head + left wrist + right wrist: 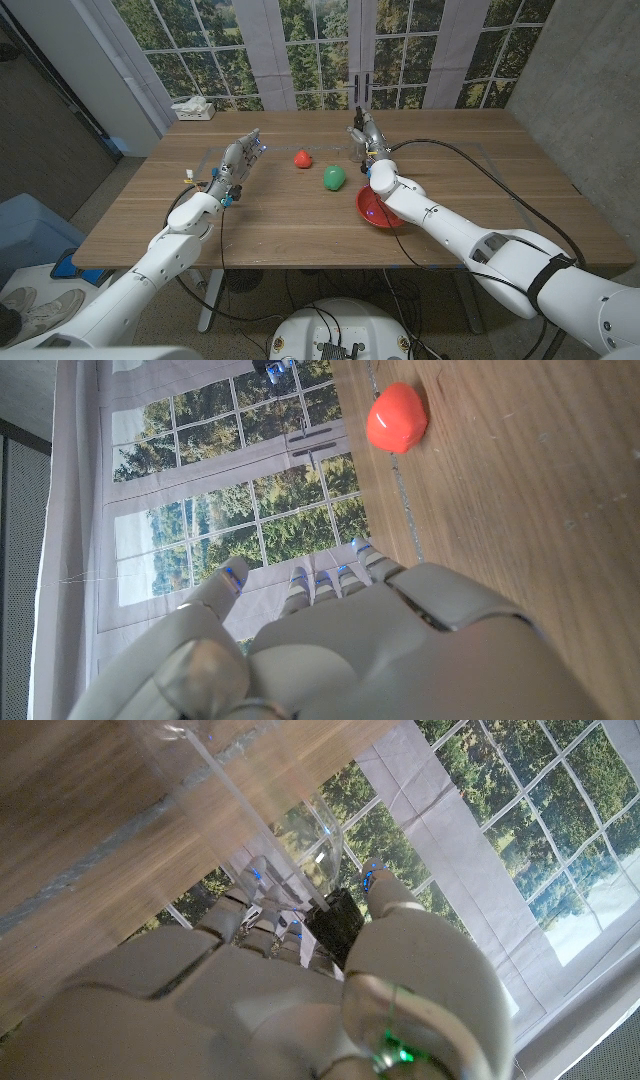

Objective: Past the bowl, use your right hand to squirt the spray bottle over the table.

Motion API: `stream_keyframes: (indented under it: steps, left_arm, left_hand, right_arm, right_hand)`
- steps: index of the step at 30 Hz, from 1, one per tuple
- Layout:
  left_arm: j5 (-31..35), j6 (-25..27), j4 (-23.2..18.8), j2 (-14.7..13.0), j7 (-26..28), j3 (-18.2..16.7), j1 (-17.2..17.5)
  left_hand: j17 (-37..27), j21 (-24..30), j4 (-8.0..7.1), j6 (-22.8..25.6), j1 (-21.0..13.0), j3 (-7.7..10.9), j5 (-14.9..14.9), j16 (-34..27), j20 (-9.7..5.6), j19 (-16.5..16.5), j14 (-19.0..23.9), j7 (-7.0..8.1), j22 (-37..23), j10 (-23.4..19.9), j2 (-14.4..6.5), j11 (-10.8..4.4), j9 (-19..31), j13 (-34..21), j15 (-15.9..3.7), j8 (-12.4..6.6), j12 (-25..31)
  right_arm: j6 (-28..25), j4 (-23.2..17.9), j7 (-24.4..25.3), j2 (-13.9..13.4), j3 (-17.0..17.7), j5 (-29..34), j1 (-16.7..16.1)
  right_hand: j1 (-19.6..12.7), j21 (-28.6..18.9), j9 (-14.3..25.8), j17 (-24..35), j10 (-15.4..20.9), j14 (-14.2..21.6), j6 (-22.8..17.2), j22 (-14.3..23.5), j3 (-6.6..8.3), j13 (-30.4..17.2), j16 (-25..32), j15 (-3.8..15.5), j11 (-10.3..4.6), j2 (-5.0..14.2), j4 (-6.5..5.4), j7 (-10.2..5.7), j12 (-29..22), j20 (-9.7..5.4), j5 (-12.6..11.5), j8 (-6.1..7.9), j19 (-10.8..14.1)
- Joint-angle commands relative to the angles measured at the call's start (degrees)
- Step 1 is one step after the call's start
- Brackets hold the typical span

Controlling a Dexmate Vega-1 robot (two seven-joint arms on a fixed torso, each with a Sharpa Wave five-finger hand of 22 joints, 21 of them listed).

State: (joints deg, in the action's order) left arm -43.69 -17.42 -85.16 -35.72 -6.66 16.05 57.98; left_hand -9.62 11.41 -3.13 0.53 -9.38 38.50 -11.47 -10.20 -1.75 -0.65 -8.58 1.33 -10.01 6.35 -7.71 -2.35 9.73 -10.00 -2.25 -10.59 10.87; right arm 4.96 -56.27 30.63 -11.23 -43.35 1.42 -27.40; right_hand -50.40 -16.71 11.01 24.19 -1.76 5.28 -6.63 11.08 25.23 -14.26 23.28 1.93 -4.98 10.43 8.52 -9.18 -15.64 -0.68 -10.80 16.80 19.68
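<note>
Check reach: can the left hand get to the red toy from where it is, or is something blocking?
Probably yes. The left hand is open over bare wood, and the red toy sits just beside it with nothing between. The green toy and red bowl lie further toward the right arm.

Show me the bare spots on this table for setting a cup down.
Free: the wood right of the red bowl and the near strip between both arms. Also the far corner right of the spray bottle. Crowded: the middle, where the red object, green object, bowl and right hand cluster.
</note>
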Motion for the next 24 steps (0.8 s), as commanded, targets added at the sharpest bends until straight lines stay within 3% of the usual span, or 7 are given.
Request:
stream_keyframes:
  steps: [1, 7, 13, 17, 21, 24]
  left_arm:
    - [-0.3, 0.4, 1.2, 0.3, -0.6, 0.2, -0.9]
    - [-0.1, 0.2, 1.5, 0.3, -0.7, 0.3, -1.1]
    - [-0.3, 0.4, 1.4, 0.3, -0.7, 0.2, -1.1]
    - [-0.3, 0.5, 1.4, 0.3, -0.7, 0.2, -1.1]
    - [-0.3, 0.4, 1.7, 0.4, -0.9, 0.3, -1.3]
    - [-0.3, 0.3, 1.9, 0.5, -1.0, 0.3, -1.5]
  left_hand:
    - [0.0, 0.4, 0.33, 0.3, 0.2, -0.04, 0.1, -0.1, -2.55, -0.6, 0.3, -0.10, -0.1, -0.1, -2.0, -0.15, 0.2, -0.1, -1.48, -0.18, 0.5]
    - [0.0, 0.4, 0.36, 0.4, 0.3, -0.02, 0.1, -0.1, -2.55, -0.6, 0.3, -0.12, -0.1, -0.2, -2.0, -0.22, 0.2, -0.1, -1.47, -0.14, 0.5]
    - [-0.1, 0.4, 0.37, 0.4, 0.3, -0.01, 0.1, -0.1, -2.54, -0.6, 0.3, -0.08, -0.1, -0.2, -2.0, -0.24, 0.2, -0.1, -1.53, -0.09, 0.4]
    - [0.0, 0.3, 0.40, 0.4, 0.4, 0.01, 0.0, 0.0, -2.55, -0.6, 0.4, -0.07, -0.1, -0.2, -2.0, -0.24, 0.2, -0.1, -1.53, -0.07, 0.4]
    - [0.0, 0.3, 0.42, 0.4, 0.4, 0.05, 0.0, 0.0, -2.41, -0.6, 0.4, -0.03, -0.1, -0.2, -2.1, -0.19, 0.2, -0.1, -1.50, -0.05, 0.4]
    - [0.0, 0.3, 0.45, 0.4, 0.4, 0.07, 0.0, 0.0, -2.36, -0.6, 0.4, -0.03, -0.1, -0.3, -2.1, -0.20, 0.2, -0.1, -1.55, -0.03, 0.4]
  right_arm:
    - [4.3, 4.5, 5.6, 2.1, -0.3, 1.0, 0.7]
    - [6.1, 6.8, 7.8, 3.0, -0.6, 1.5, 1.2]
    - [5.7, 7.3, 7.9, 3.3, -0.5, 1.1, 1.4]
    - [5.4, 6.8, 7.2, 3.2, -0.4, 0.5, 1.3]
    - [4.1, 5.8, 6.0, 3.1, 0.1, -0.6, 1.2]
    - [3.3, 5.2, 4.8, 2.8, 0.1, -1.0, 1.3]
  right_hand:
    - [-1.4, -1.3, 0.4, 2.2, 2.7, 2.8, -4.7, 0.4, 0.60, -0.5, 2.8, 6.37, -1.04, 0.77, -0.21, -1.40, -1.2, -0.78, 0.2, 1.07, 2.2]
    - [-4.0, -2.8, 0.8, 5.9, 6.1, 5.0, -11.6, 0.8, 1.73, -1.2, 6.6, 8.42, -2.44, 1.43, -0.66, -2.84, -2.7, -1.84, 0.3, 2.65, 3.7]
    - [-4.8, -4.0, 1.1, 8.4, 7.8, 6.5, -17.4, 1.1, 2.16, -1.6, 9.1, 8.94, -2.86, 1.32, -1.61, -1.18, -3.5, -2.05, 0.4, 4.20, 4.5]
    - [-5.0, -4.6, 1.6, 9.1, 9.1, 8.2, -20.5, 1.2, 2.58, -1.8, 10.1, 9.57, -3.01, 1.38, -2.07, -0.90, -4.1, -2.07, 0.5, 5.46, 4.9]
    - [-5.6, -5.9, 2.4, 11.8, 10.2, 12.0, -20.7, 1.6, 2.79, -2.2, 13.5, 10.15, -3.05, 1.44, -2.61, -0.76, -4.6, -2.70, 0.5, 5.64, 6.0]
    - [-5.2, -7.5, 3.0, 14.6, 11.5, 14.9, -22.7, 2.3, 1.98, -2.6, 16.6, 10.08, -2.91, 0.87, -3.23, -0.02, -5.3, -2.62, 0.8, 6.46, 6.9]
